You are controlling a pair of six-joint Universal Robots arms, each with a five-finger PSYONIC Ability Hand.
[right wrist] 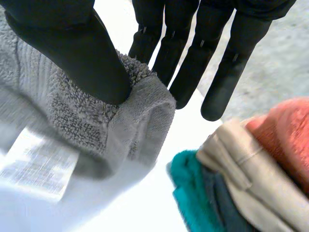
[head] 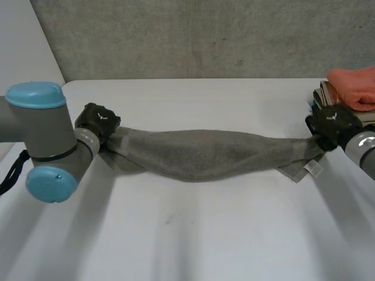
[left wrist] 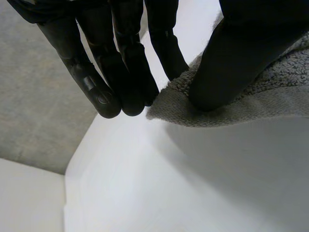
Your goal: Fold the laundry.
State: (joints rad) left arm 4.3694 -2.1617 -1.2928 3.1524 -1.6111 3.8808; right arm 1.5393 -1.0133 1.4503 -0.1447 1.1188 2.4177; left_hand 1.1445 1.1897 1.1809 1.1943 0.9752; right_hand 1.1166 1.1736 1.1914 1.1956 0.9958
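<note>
Grey terry towel [head: 205, 153], nubby loop pile, bunched into a long rope across the smooth white table [head: 193, 234]. Left hand [head: 96, 122] pinches its left end between thumb and fingers. Right hand [head: 331, 124] pinches the right end, by a white label [head: 313, 168]. Folded stack [head: 351, 88], orange on top, just beside the right hand.

The grey towel [head: 205, 153] is thick looped terry cloth, rough and matt, with a smooth printed white label [right wrist: 36, 166]. The desk [head: 205, 246] is smooth, matt white; the wall [head: 205, 35] behind is rough concrete.

white table [head: 193, 240]: grey towel [head: 205, 153] across middle, folded stack [head: 353, 89] right edge.
</note>
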